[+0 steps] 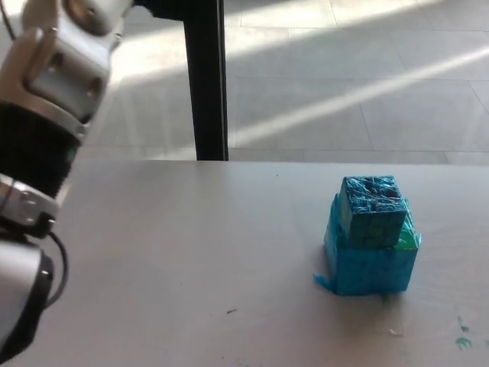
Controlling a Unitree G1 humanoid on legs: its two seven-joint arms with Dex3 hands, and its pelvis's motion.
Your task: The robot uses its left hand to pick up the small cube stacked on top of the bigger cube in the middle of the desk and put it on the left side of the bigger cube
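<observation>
At the far left of the head view, well apart from the cubes, the robot's left arm (42, 153) rises along the picture's edge, showing a grey jointed housing above a black sleeve and a loop of cable; the left hand itself is out of view, so whether its fingers are spread or closed cannot be told. To the right of the arm lies a broad bare stretch of the pale desk (191, 252), with a dark upright post (205, 76) standing behind its far edge against a sunlit tiled floor. Further right, well to the right of the arm, sits the bigger cube (370, 267), wrapped in blue with a green patch at its right shoulder, and the small cube (372, 210) rests squarely on top of it, untouched and slightly turned. The right hand does not show at all. The step in hand looks to be the reach toward the stack. To do it well, the arm should carry the hand across the bare desk and come down on the small cube from above, fingers closing on its opposite side faces without nudging the bigger cube beneath, then lift straight up before moving left; the bare desk just left of the bigger cube offers a free spot for setting it down
</observation>
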